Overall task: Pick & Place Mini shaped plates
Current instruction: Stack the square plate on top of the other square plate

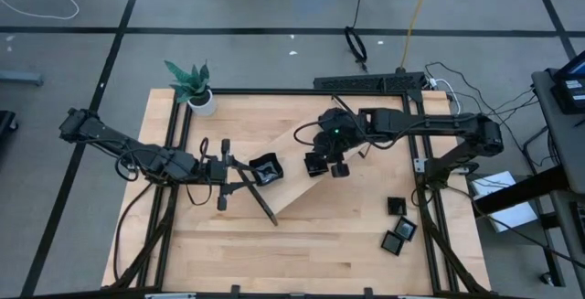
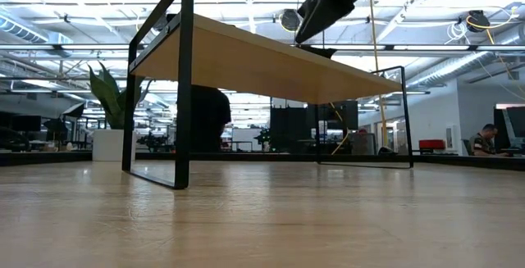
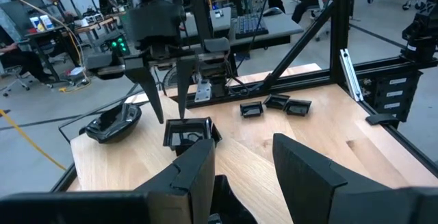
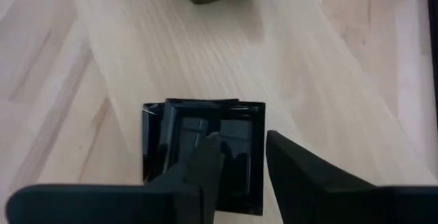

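Grey floor surrounds the pale wooden tabletop (image 1: 302,235), and a potted plant (image 1: 194,87) stands at its far left corner. Over the middle of the tray (image 1: 302,166), the right gripper (image 4: 239,157) hangs with its fingers spread, straddling the near rim of a square black plate (image 4: 202,135); nothing is gripped, and whether the tips touch the dish cannot be told. That plate lies on the tray's right half. Toward the tray's left end sits a second, rounded black plate (image 1: 267,168), just beside the left gripper (image 3: 243,159), whose fingers are also parted and empty, pointing along the tray toward the other arm. Three more small plates (image 1: 398,226) rest on the tabletop near its right edge, well apart from the tray. In the low view the tray stands raised on its black end rails (image 2: 182,88), its surface clear of the tabletop.

The risk, as I judge it, lies in the glossy rim: if the right fingers close on it off-centre, the plate could tip or skate across the smooth wood. With both arms near the tray, a careless move could also knock the rounded plate or bring the grippers together.
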